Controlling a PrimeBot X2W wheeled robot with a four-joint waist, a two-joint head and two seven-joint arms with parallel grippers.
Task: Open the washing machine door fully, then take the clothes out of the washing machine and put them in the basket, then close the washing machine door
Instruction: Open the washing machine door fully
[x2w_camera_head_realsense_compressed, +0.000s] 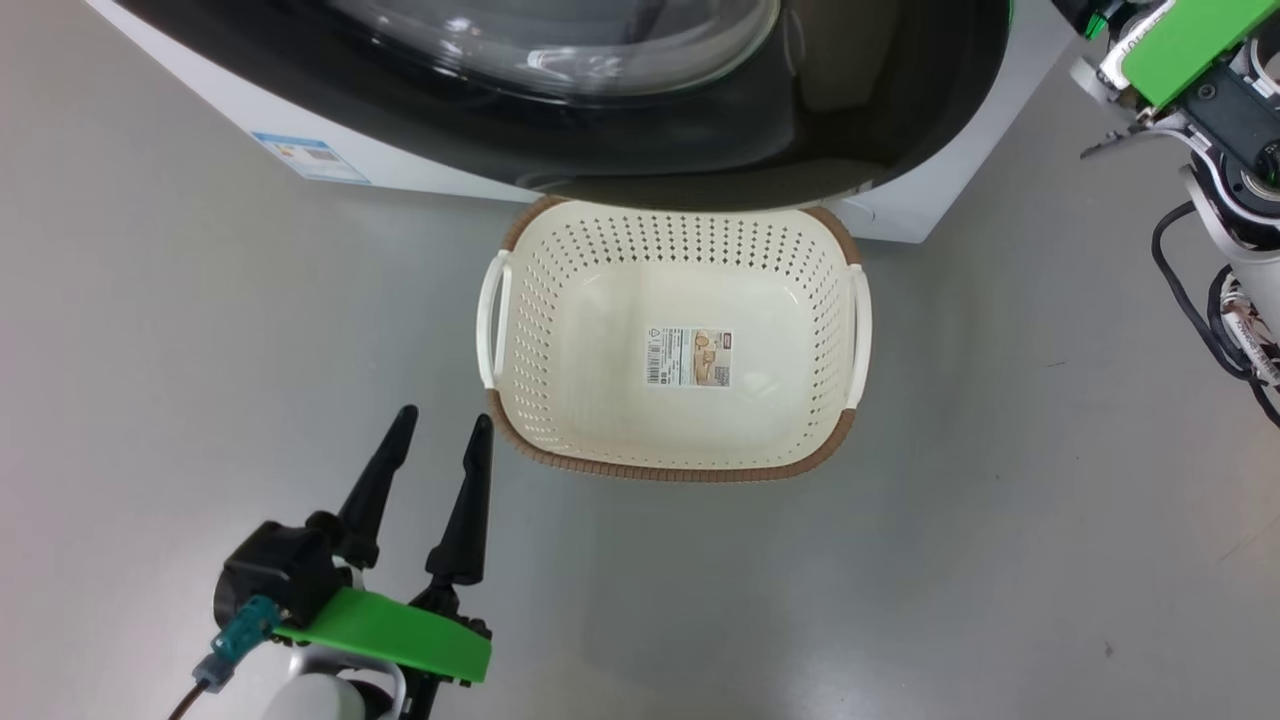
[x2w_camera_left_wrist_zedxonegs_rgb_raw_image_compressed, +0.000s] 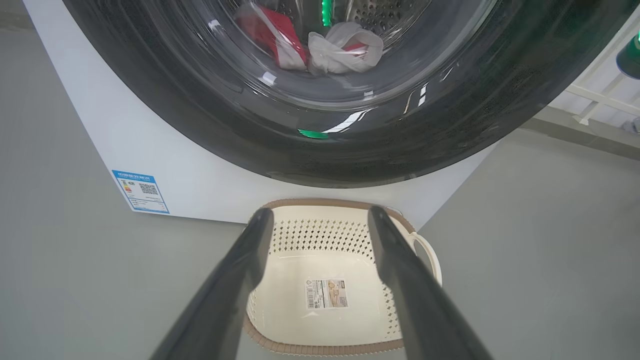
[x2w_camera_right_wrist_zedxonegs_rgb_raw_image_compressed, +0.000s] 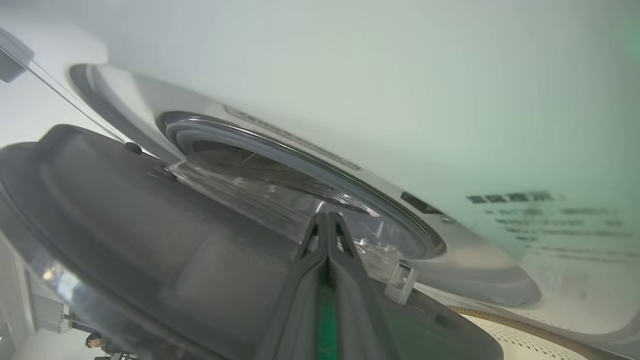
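The washer is white, with a blue-edged sticker low on its front. Its door, a wide glossy black rim around a bulging clear glass bowl, stands ajar: in the right wrist view the bowl sits partly out of the grey-ringed opening. Through the glass the clothes lie crumpled in the drum, red and white. The basket stands upright on the floor just before the washer, its far rim under the door. It is cream and perforated, with a brown rim, 2 white handles and 1 paper label on its bare bottom.
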